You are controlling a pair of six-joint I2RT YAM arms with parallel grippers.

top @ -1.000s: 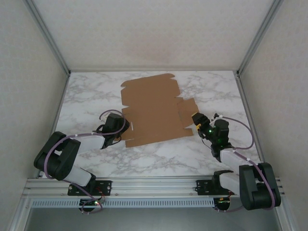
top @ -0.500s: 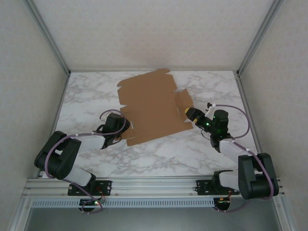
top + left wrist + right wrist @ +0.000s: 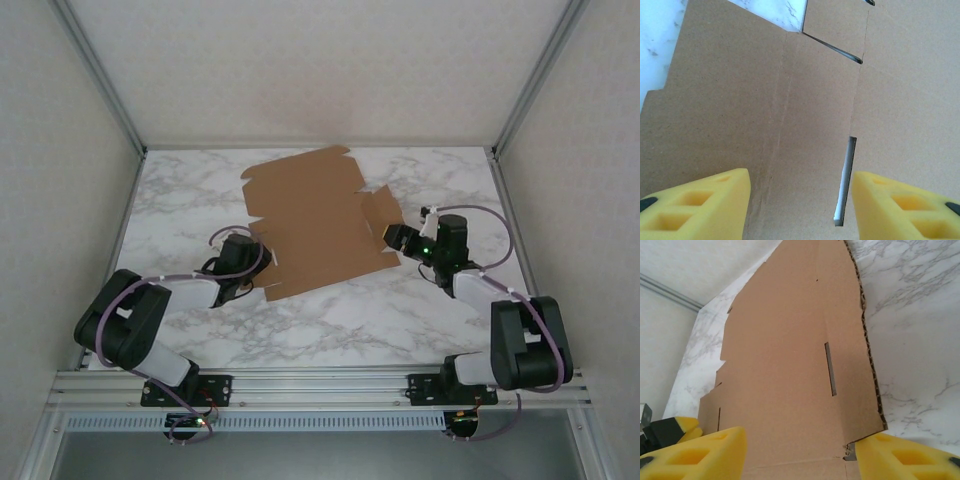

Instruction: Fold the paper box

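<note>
Flat brown cardboard die-cut paper box (image 3: 315, 225) lies mid-worktop (image 3: 330, 320). My left claw (image 3: 258, 264) gapes wide over its left edge, my right claw (image 3: 392, 238) gapes wide at the tilted right flap. Probably first fold; next, push that flap upright along its crease.

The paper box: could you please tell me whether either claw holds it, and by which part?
Nothing is held. The left claw and the right claw both stand open at the edges of the paper box.

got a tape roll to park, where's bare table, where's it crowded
Bare marble table lies between the paper box and the arm bases, and at both far corners. Crowded: the box's sides, where the left end effector and right end effector sit.
</note>
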